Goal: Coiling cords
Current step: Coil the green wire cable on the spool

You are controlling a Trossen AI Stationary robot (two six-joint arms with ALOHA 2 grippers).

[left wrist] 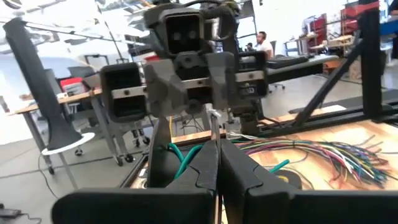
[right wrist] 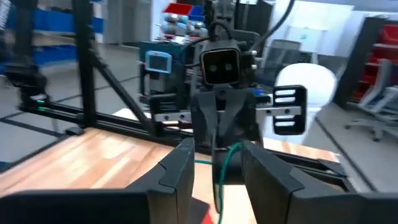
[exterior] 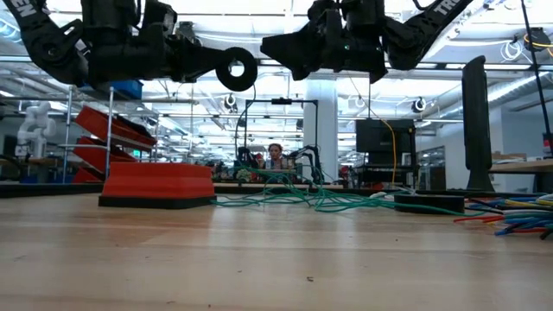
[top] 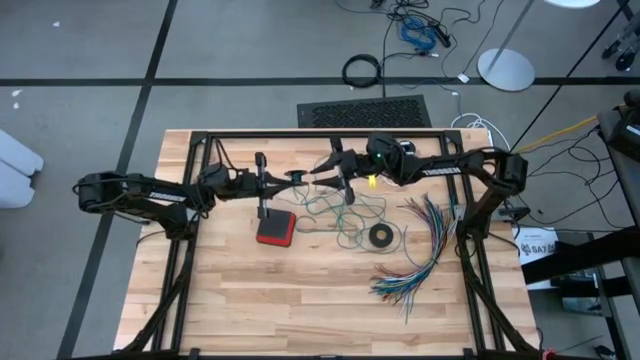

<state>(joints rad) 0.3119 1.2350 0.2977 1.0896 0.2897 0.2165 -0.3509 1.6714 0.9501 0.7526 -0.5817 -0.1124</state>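
Observation:
Above the table's middle my two grippers face each other tip to tip. My left gripper (top: 303,177) (left wrist: 214,146) is shut, and its tips hold the rim of a black spool. The round spool shows at its tip in the low view. My right gripper (top: 335,172) (right wrist: 217,163) is open. The teal-green cord (right wrist: 226,154) passes between its fingers; whether it touches them I cannot tell. The rest of the teal cord (top: 345,215) lies in loose loops on the table below. My left gripper pinches the spool's thin rim between its two shut fingers at their free ends, coming in level from the table's left. The spool is lifted clear of the table. The fingers hide the place of contact.
A dark-topped red box (top: 275,228) stands on the table below my left gripper. A small black ring (top: 380,235) lies beside the teal loops. A fanned bundle of multicoloured wires (top: 425,250) spreads at the right. The table's black frame rail (top: 300,135) runs along the far edge.

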